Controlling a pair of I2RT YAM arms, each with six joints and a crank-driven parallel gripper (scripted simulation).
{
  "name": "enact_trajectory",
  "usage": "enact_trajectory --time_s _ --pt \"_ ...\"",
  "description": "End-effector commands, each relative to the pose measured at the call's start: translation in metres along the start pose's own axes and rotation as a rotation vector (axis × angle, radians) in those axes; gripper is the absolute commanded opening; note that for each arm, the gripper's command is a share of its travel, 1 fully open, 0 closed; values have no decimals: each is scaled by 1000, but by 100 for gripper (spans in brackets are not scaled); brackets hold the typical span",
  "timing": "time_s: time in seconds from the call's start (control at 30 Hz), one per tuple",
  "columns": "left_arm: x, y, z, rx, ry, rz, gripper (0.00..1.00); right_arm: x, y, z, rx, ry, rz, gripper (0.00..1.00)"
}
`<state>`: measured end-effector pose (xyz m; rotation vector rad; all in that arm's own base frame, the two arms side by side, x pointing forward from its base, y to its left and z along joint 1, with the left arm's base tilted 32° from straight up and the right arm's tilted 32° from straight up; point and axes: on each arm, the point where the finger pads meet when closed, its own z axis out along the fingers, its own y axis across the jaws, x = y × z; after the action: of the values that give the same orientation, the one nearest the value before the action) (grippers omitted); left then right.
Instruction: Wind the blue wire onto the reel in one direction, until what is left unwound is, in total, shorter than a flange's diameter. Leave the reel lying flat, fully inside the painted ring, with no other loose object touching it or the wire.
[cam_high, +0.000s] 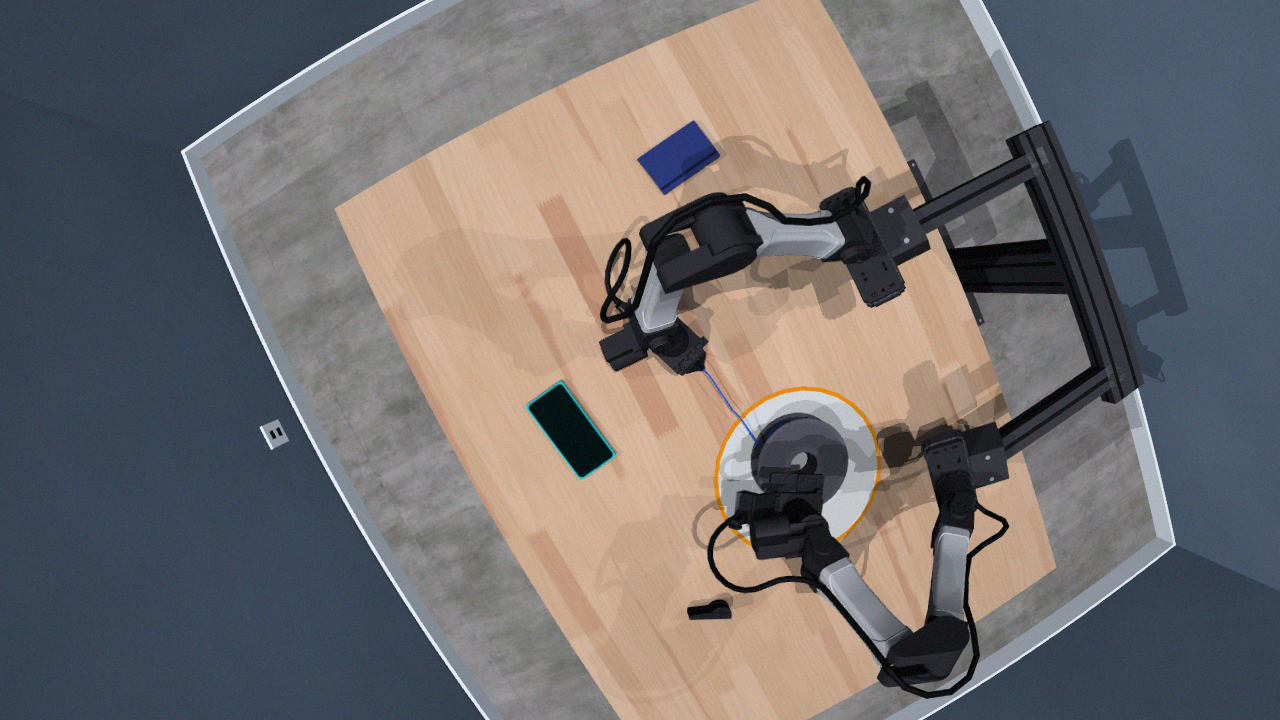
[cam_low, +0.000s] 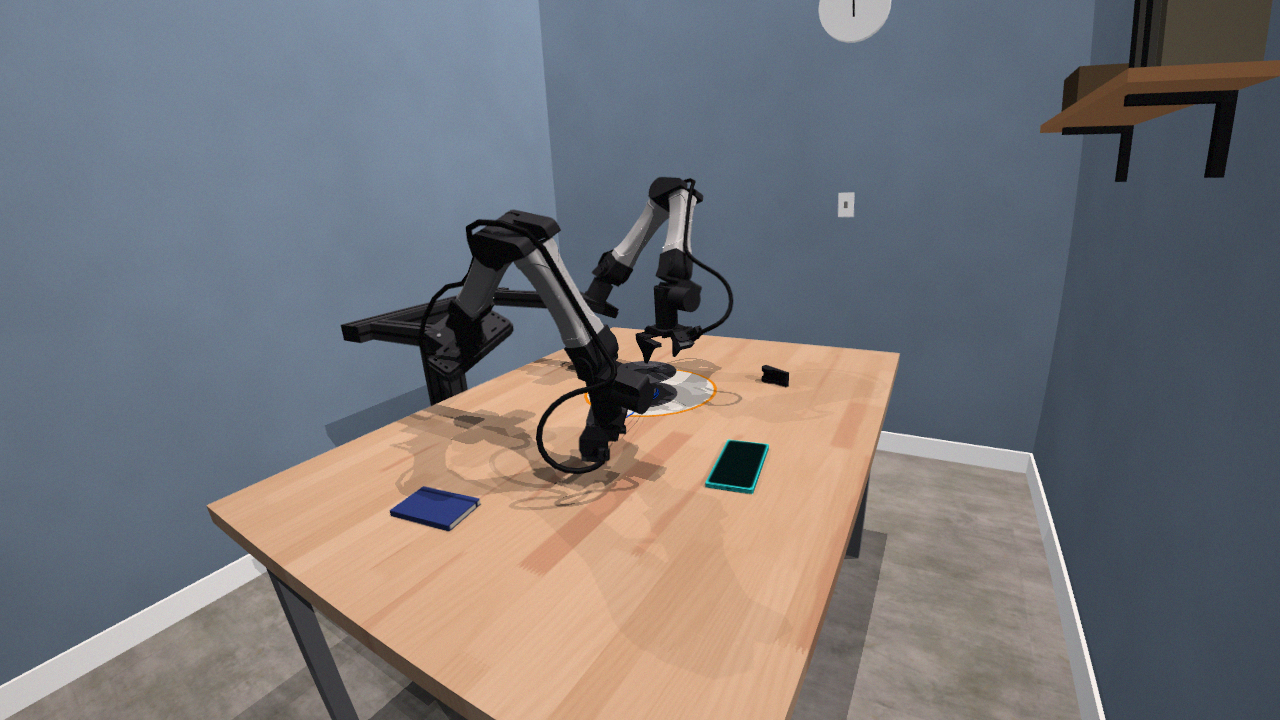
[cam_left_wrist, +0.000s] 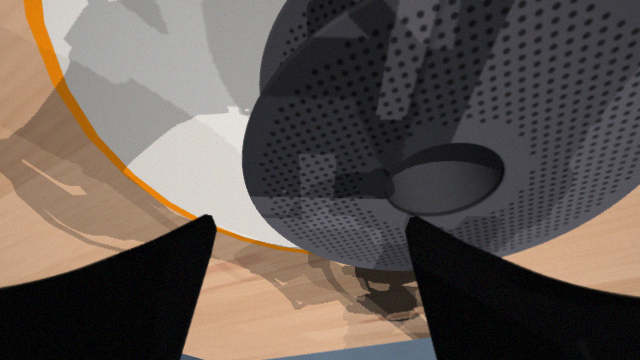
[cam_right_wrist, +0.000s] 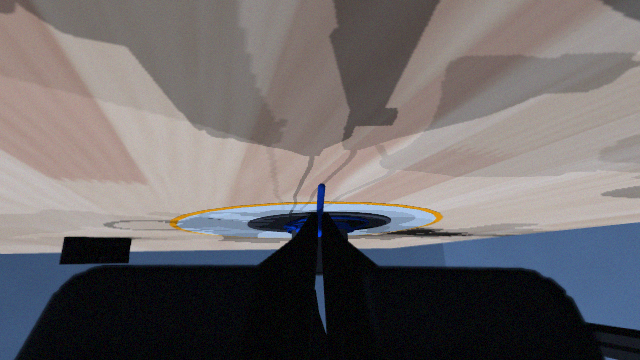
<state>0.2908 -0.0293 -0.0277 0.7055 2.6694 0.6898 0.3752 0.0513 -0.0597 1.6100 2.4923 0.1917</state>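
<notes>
The dark grey reel (cam_high: 827, 447) (cam_low: 653, 368) (cam_left_wrist: 550, 100) (cam_right_wrist: 260, 223) lies flat inside the orange painted ring (cam_high: 805, 388) (cam_left_wrist: 90, 132) (cam_right_wrist: 380, 203). Blue wire shows around its core in the right wrist view. A length of blue wire (cam_high: 742, 420) (cam_right_wrist: 321, 197) runs from the reel to my right gripper (cam_high: 701, 365) (cam_right_wrist: 319, 218), which is shut on it. My left gripper (cam_low: 664, 351) (cam_left_wrist: 311, 221) is open above the reel. In the left wrist view one fingertip appears by the centre hole, the other outside the flange; I cannot tell whether either touches.
A blue notebook (cam_high: 678, 156) (cam_low: 435, 507) lies beyond the right arm. A teal-edged phone (cam_high: 571, 430) (cam_low: 737, 465) lies left of the ring in the top view. A small black object (cam_high: 709, 610) (cam_low: 775, 376) lies outside the ring, near the left arm.
</notes>
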Motion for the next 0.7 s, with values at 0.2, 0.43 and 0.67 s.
enact_trajectory --time_s 0.2,0.43,0.67 --pt "-8 -4 2 10 -7 28 97 -4 6 -12 -35 -13 -3 0" --pt "-11 -1 35 10 -7 28 97 -4 7 -11 -35 -13 -1 0" --pt "-16 1 38 10 -7 28 97 -4 8 -11 -35 -13 -1 0"
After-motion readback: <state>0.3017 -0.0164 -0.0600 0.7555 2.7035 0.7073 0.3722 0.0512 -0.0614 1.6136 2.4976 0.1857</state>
